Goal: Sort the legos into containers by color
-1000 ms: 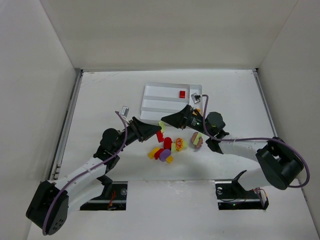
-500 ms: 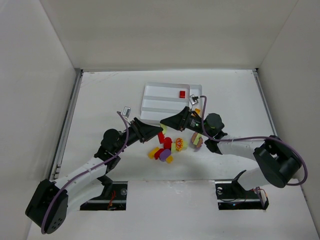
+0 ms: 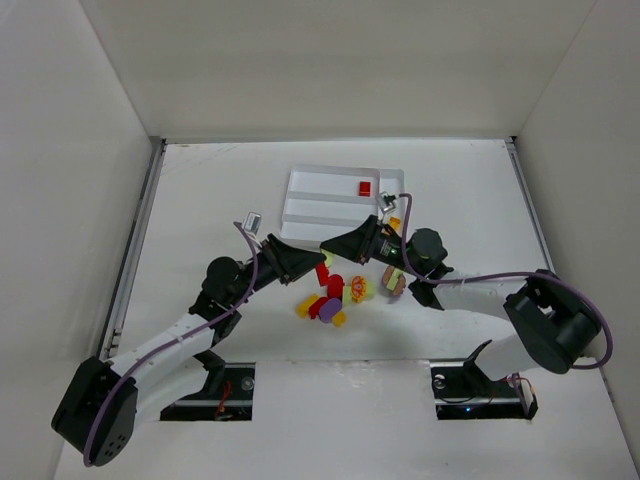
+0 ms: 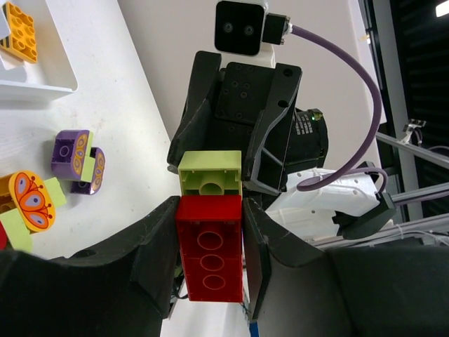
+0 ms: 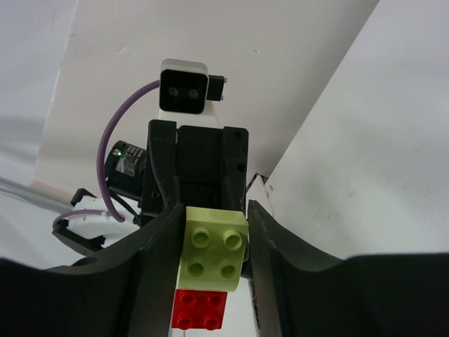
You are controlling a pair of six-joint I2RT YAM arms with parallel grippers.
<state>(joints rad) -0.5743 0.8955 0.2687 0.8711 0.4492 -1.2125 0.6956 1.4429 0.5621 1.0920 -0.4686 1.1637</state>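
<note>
Right gripper (image 5: 212,221) has gone from wide to clamped, with its pads now on both sides of the lime brick (image 5: 213,253). Left gripper (image 4: 209,210) hasn't changed: narrow, pinching the red brick (image 4: 210,260), which is stuck end-on to the lime one. The pair hangs just off the near edge of the tray (image 3: 310,190), with the loose pile (image 3: 335,298) further out. Looks set to pull the colours apart. One red piece (image 3: 365,187) is already in the tray.

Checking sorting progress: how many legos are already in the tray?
2: a red lego in a long slot, an orange-yellow lego in the end slot beside the right arm, which may hide others.
</note>
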